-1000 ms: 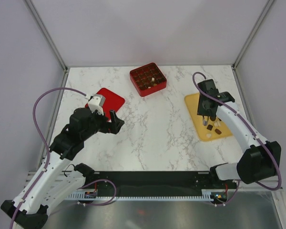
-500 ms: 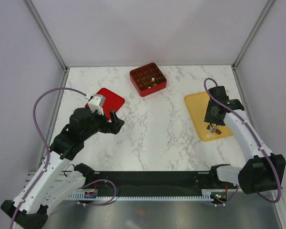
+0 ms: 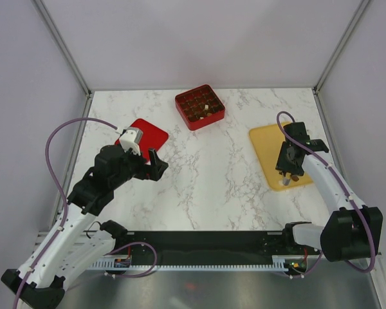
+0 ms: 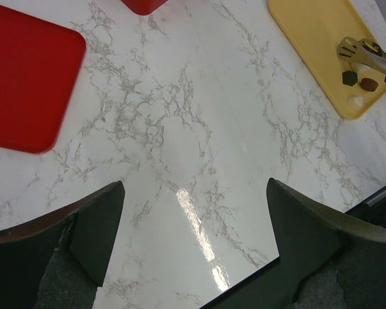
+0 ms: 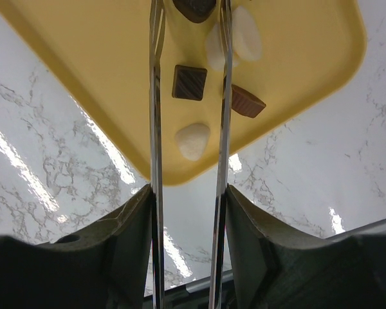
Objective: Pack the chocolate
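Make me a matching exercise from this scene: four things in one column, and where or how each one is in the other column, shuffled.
Column one
1. red gridded box
2. yellow tray
3. flat red tray
4. left gripper

Column two
A. jaws wide open, holding nothing
B. far middle of the table
C. right side, loose chocolates on it
D. left side of the table

Pairs: 1-B, 2-C, 3-D, 4-A

The white marble table (image 3: 206,174) carries a red gridded box (image 3: 199,107) at the far middle, a flat red tray (image 3: 151,134) at the left and a yellow tray (image 3: 265,151) at the right.
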Controlling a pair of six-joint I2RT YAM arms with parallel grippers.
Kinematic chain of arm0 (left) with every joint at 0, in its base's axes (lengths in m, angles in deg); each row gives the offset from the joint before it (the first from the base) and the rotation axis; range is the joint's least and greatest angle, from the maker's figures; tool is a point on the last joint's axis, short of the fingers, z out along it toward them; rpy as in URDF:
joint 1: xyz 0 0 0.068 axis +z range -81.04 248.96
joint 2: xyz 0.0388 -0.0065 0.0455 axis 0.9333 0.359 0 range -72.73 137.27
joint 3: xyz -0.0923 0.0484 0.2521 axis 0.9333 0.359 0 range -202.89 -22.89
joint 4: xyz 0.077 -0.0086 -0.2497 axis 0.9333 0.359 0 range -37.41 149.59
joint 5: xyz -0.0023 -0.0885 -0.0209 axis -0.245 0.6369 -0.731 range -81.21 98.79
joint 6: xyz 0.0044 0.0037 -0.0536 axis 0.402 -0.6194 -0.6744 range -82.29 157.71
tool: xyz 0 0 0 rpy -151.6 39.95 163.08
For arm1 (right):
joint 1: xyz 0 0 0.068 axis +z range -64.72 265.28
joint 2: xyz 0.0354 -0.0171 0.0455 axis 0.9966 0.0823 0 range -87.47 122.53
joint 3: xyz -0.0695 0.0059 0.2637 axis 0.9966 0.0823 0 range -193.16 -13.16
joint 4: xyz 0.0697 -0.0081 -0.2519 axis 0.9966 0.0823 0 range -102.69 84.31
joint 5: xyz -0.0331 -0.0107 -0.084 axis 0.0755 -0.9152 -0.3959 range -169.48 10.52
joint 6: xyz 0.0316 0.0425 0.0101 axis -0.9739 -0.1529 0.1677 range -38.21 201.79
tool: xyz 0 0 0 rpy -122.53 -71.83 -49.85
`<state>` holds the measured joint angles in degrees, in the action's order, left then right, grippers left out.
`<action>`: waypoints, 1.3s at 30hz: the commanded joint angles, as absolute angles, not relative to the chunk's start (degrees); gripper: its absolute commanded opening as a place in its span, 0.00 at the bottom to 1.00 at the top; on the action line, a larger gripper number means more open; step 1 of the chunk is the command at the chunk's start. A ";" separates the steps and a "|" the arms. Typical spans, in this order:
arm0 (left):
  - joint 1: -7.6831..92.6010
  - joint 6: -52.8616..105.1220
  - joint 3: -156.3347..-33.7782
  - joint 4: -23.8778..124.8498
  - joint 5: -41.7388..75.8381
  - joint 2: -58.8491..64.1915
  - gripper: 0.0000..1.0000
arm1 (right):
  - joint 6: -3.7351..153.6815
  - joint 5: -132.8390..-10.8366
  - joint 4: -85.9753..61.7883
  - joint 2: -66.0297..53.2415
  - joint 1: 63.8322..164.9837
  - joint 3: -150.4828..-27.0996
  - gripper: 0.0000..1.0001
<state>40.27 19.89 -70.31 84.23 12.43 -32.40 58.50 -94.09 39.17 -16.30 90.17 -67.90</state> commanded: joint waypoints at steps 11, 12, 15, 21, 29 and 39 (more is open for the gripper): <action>40.48 21.89 -71.14 83.35 13.53 -32.13 1.00 | 57.79 -91.17 33.37 -14.79 89.41 -67.56 0.52; 40.48 21.89 -71.14 83.35 13.45 -32.13 1.00 | 57.97 -91.17 33.02 -14.44 89.24 -67.56 0.52; 40.48 21.89 -71.14 83.26 13.45 -32.13 1.00 | 58.50 -91.43 32.75 -13.47 89.24 -67.65 0.52; 40.48 21.89 -71.23 83.18 13.27 -31.95 1.00 | 58.67 -90.29 32.22 -12.77 89.24 -68.00 0.49; 40.48 21.89 -71.23 83.26 13.36 -31.95 1.00 | 58.58 -87.83 33.54 -13.73 89.41 -71.51 0.45; 40.48 21.98 -71.05 83.26 12.74 -32.13 1.00 | 59.11 -87.83 34.07 -11.72 89.41 -75.82 0.41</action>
